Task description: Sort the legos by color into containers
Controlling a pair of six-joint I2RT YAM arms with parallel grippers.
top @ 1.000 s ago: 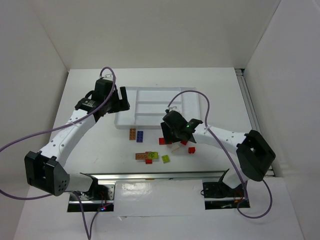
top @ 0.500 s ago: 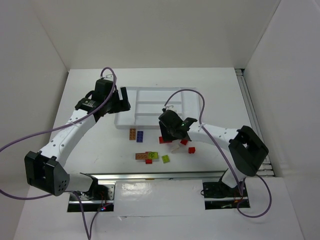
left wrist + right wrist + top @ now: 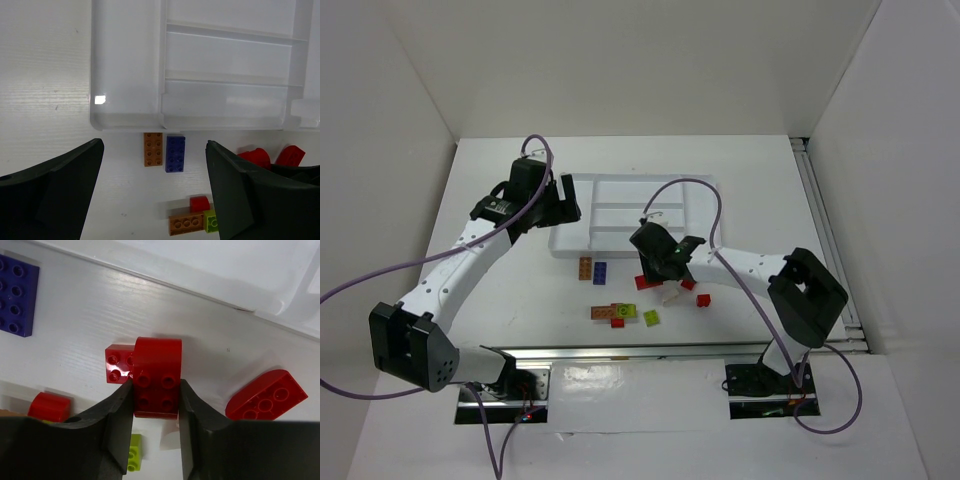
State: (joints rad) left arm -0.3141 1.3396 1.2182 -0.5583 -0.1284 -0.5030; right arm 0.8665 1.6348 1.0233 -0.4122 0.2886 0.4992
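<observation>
from above, the right claw [image 3: 660,262] is covering most of the red brick [image 3: 156,377], so only the right wrist view is showing it properly. there the two black fingers [image 3: 112,425] are pressing against its left and right sides, clenched on it. the brick is sitting on the tabletop [image 3: 75,325] a little short of the near wall of the tray [image 3: 210,270]. a square red piece [image 3: 117,362] is half hiding behind the brick's left edge. a lime green piece [image 3: 134,452] is partly disappearing behind the left finger. a blue-purple plate [image 3: 15,295] is being cut off by the frame's left edge, and the tray is running out of the top. whether the brick is lifting off the surface is hard to tell.

the brick's long axis is running parallel to the fingers, pointing toward the tray wall. round studs are showing on its nearer half, and the farther half is looking smooth and rounded. a curved red piece [image 3: 265,395] is lying apart to its right, tilted diagonally.

the left claw [image 3: 155,145] is hanging released and wide by the tray's left end, gripping nothing. below it an orange-brown plate [image 3: 153,149] is lying beside the blue-purple one, their long axes pointing at the tray.
</observation>
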